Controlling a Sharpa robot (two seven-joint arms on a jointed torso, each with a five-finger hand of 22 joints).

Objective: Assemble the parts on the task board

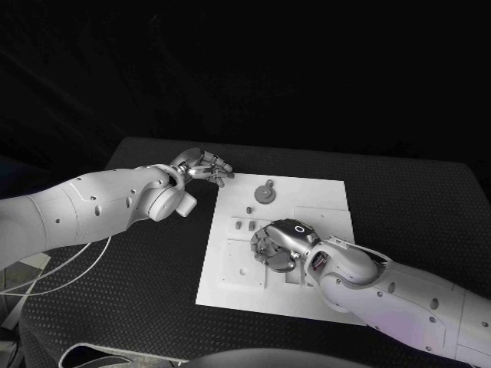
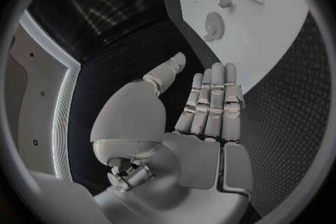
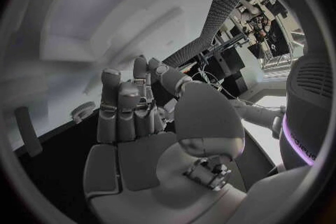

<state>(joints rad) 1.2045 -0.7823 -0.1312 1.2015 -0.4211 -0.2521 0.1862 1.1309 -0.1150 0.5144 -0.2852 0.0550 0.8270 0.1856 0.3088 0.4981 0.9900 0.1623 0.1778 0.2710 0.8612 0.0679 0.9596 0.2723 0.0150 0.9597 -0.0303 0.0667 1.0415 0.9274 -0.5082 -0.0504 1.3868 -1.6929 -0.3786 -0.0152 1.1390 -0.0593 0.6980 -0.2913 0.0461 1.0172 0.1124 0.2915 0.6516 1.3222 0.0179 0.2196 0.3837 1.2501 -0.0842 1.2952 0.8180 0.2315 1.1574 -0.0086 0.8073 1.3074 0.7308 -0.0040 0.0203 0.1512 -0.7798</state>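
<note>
The white task board lies in the middle of the black bench. On its far part lies a round grey gear, and just near of that stand a few small parts on the board's left half.

The left hand hangs over the bench just beyond the board's far left corner, close to the gear but not touching it. In the left wrist view its fingers lie straight and side by side with the thumb set apart, the palm bare: it is part open and holds nothing.

The right hand is down over the middle of the board, fingers bent towards the surface. In the right wrist view its fingers are curled close to the board, but whether a part is between them I cannot tell.
</note>
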